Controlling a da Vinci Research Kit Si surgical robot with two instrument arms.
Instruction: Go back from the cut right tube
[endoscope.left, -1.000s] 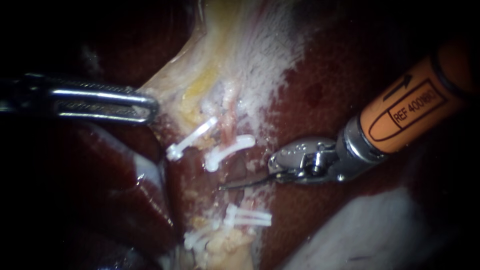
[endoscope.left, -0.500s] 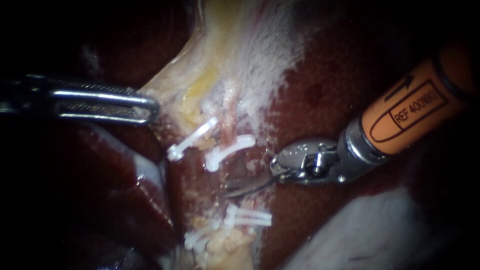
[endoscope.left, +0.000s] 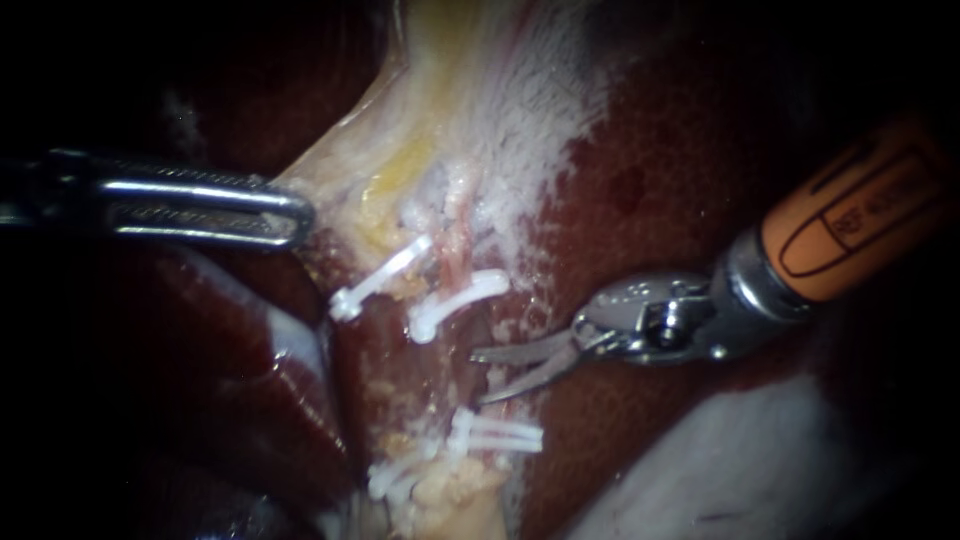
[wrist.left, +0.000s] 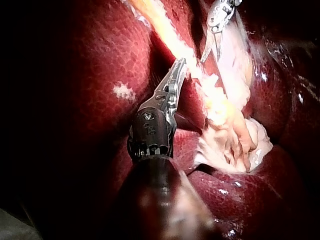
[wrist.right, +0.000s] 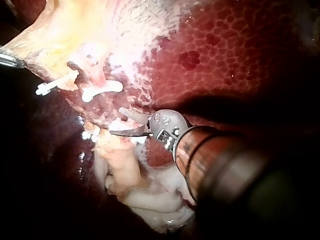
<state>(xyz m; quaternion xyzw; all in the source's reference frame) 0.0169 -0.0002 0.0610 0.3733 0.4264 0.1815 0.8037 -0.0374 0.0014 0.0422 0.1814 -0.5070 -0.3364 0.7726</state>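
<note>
Right instrument: pincer released, blades apart, tips beside cut right tube, near side of clip. Left instrument: pincer clenched on tissue edge, well left.

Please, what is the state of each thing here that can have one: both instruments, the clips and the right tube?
Left instrument: end effector shut on pale tissue, pulling it to a point.
Right instrument: end effector open, blades apart, holding nothing.
Upper clips: closed across the tubes.
Lower clips: closed.
Right tube: cut, with a gap between upper and lower clips.
</note>
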